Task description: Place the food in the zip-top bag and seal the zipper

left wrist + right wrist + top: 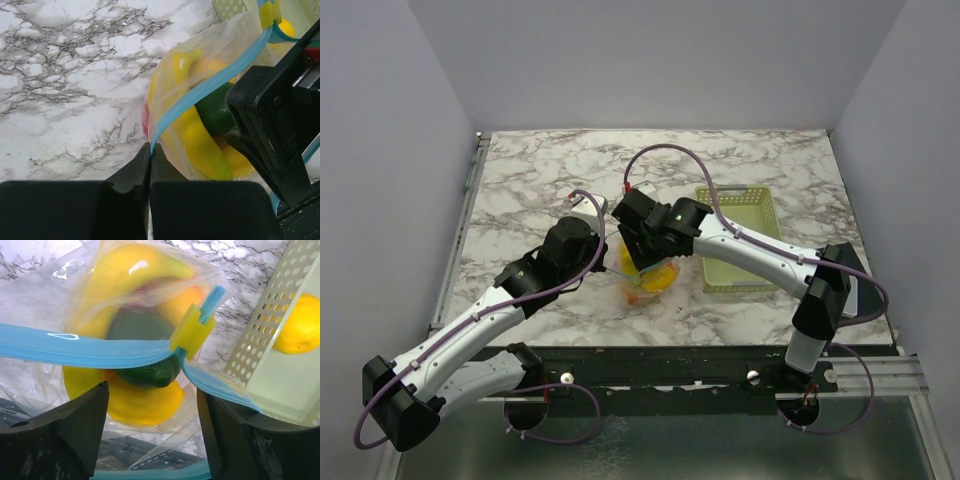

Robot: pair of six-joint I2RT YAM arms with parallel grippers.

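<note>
The clear zip-top bag (651,284) stands held up on the marble table, with the food inside. In the right wrist view a yellow banana (125,270), an orange (186,300), a dark green piece (146,367) and a yellow lemon (145,402) show through it. My left gripper (150,150) is shut on one end of the light blue zipper (210,82). A yellow slider (193,332) sits on the zipper (75,346) just beyond my right gripper (152,391). That gripper is open, its jaws wide apart, nothing pinched. A yellow fruit (301,325) lies in the basket.
The pale yellow-green slotted basket (745,205) stands right of the bag, close to my right arm. Its perforated wall (280,310) is right next to the right finger. White walls enclose the table on three sides.
</note>
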